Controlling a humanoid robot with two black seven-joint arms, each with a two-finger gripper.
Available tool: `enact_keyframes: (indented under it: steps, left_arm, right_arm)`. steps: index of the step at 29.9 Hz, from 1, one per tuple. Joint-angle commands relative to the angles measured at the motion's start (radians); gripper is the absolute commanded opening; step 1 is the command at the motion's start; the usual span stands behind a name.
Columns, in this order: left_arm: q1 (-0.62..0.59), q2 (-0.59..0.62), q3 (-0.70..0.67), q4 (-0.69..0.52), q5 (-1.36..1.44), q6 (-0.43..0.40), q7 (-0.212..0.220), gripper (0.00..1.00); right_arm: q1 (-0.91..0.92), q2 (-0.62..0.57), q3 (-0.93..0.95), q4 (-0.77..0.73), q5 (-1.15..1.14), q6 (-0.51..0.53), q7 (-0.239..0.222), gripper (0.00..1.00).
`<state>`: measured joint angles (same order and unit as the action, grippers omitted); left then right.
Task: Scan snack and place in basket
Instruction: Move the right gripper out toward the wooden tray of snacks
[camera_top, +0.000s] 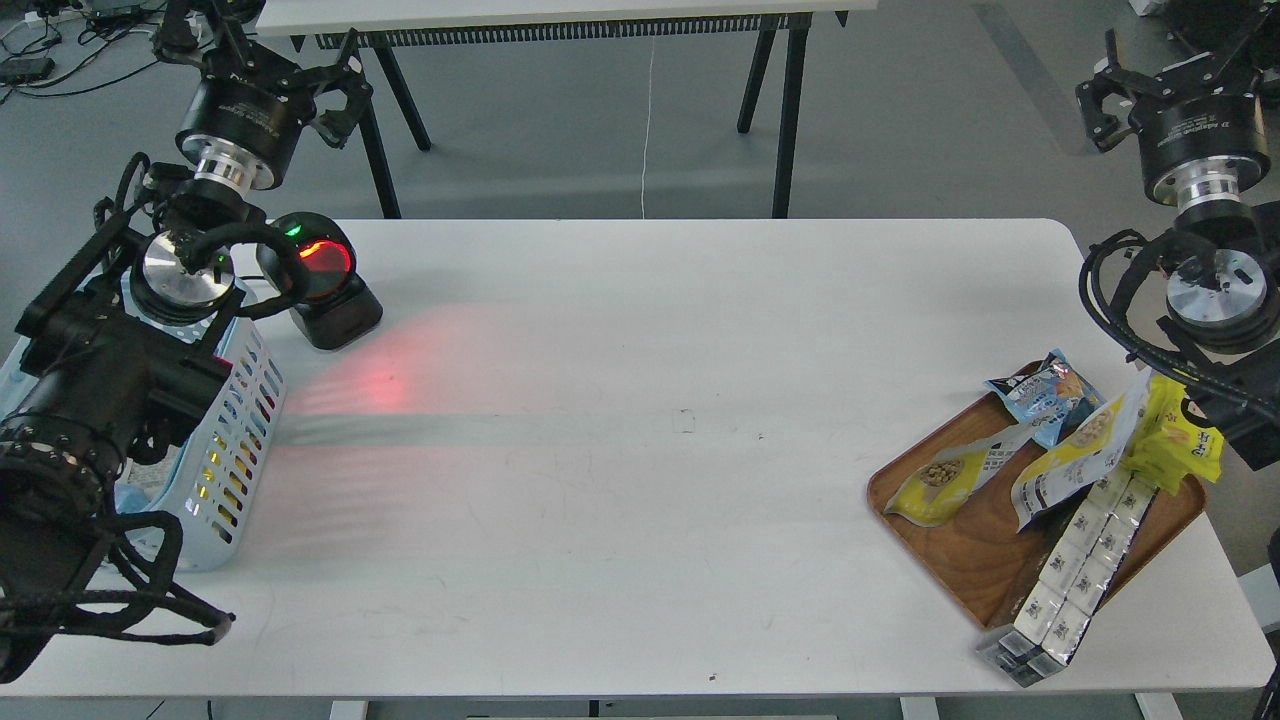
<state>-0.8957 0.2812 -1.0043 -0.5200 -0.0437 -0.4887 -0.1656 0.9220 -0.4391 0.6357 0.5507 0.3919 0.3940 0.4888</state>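
Observation:
Two snack pouches, white-grey with a yellow patch of tan beans, lie on the wooden tray (960, 560) at the right: one snack (945, 480) flat at the tray's left edge, the other (1075, 455) leaning beside it. The light blue basket (245, 420) stands at the table's left end, partly hidden by my left arm. My left gripper (350, 90) hangs open and empty above the table's far left corner, beyond the basket. High at the far right, my right gripper (1097, 85) is open and empty too, well above the tray.
A black scanner (322, 278) glowing red stands beside the basket and throws red light on the table. The tray also carries a blue snack bag (1045, 395), a bright yellow pack (1185, 440) and a row of white boxes (1070, 565) overhanging the tray's front edge.

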Motion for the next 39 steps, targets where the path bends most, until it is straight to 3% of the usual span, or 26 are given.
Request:
enact_keyframes:
  steps: [1, 8, 14, 26, 39]
  left_arm:
    - [-0.002, 0.004, -0.002, 0.002, -0.002, 0.0, -0.002, 1.0]
    - [-0.005, 0.01, -0.004, 0.025, -0.033, 0.0, -0.002, 1.0]
    - [-0.008, 0.027, -0.008, 0.022, -0.047, 0.0, -0.049, 1.0]
    - [-0.008, 0.069, -0.007, 0.022, -0.047, 0.0, -0.058, 1.0]
    - [-0.002, 0.064, -0.008, 0.012, -0.047, 0.0, -0.083, 1.0]
  right_arm:
    - [0.001, 0.0, -0.001, 0.005, -0.001, 0.011, 0.0, 0.99]
    - [0.018, -0.009, -0.002, 0.041, -0.01, 0.017, -0.006, 0.99]
    - [0.096, -0.073, -0.068, 0.147, -0.126, -0.023, -0.013, 0.99]
    - [0.507, -0.194, -0.589, 0.363, -0.281, -0.037, -0.007, 0.99]
    - [0.954, -0.214, -1.083, 0.698, -0.944, -0.108, 0.0, 0.99]
